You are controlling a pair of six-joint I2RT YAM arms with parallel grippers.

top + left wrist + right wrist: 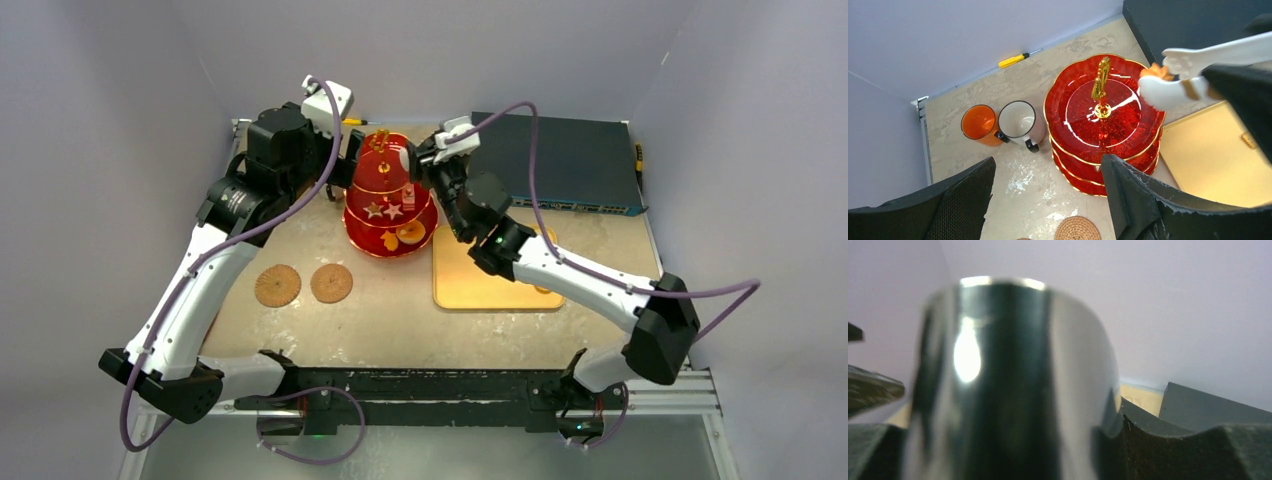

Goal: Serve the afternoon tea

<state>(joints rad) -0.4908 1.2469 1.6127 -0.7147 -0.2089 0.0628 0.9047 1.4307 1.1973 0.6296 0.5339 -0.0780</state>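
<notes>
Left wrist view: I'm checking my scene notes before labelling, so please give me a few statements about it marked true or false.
1. The orange mug and white mug stand side by side, left of the red three-tier stand. True.
2. The left fingers grip the stand's gold handle. False: they stand wide apart, holding nothing.
3. A yellow-handled screwdriver lies by the back wall. True.
4. Both mugs sit on the yellow tray. False: they stand on the table; the tray lies on the stand's other side.
5. Pastries cover the stand's top tier. False: its surface shows bare here.
</notes>
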